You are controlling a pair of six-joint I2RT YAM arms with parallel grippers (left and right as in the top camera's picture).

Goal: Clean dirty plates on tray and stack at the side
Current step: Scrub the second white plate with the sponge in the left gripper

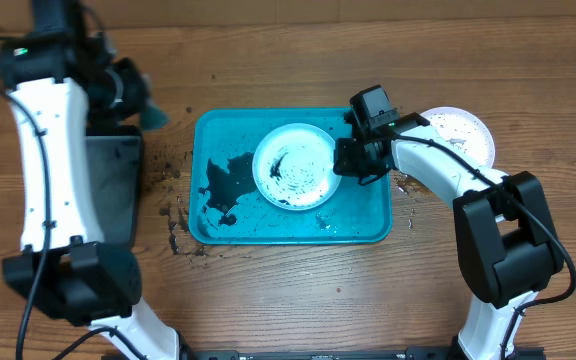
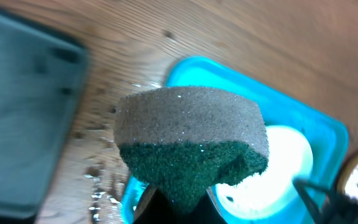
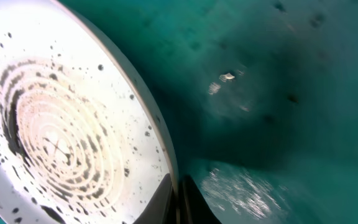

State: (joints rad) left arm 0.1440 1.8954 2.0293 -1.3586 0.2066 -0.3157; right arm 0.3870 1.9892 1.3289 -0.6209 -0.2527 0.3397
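Note:
The turquoise tray lies mid-table. On it is a white plate speckled with black grime. My right gripper is shut on this plate's right rim; the right wrist view shows the fingers pinching the rim of the plate, which is tilted above the tray. A second pale speckled plate lies on the table right of the tray, partly behind my right arm. My left gripper is held up at the far left, shut on a green-backed sponge. No third plate shows.
A black tray with grey inside sits left of the turquoise tray, under my left arm. A dark grime puddle covers the turquoise tray's left part. Grime specks and wet spots mark the wood between the two trays.

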